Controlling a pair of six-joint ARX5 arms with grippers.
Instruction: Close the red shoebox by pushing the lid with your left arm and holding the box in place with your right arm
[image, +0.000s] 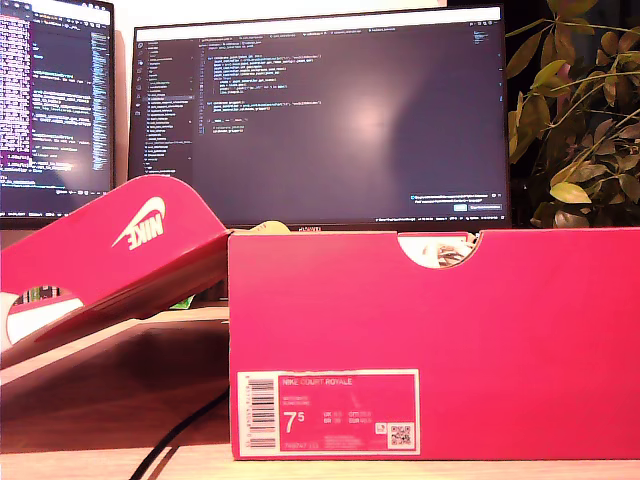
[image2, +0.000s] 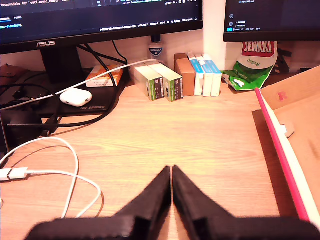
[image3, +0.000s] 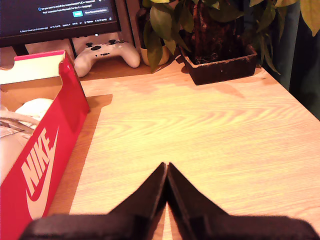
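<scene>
Black fingers of my first gripper (image2: 171, 172) pressed together, empty, over bare wooden surface (image2: 200, 135); second gripper (image3: 166, 170) same. Red shoebox (image: 430, 340) fills exterior view, lid (image: 120, 250) hinged open at 9 o'clock.

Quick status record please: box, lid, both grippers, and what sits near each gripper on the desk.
shoebox: red shoebox stands on the desk, open, something white inside
lid: red lid tilted up and back, at the exterior view's left, not closed
first gripper: my first gripper shut, empty, over bare desk, beside the lid's edge, not touching
second gripper: my second gripper shut, empty, beside the box wall, apart from it
near first: white cable, earbud case
near second: game controller, potted plant
</scene>
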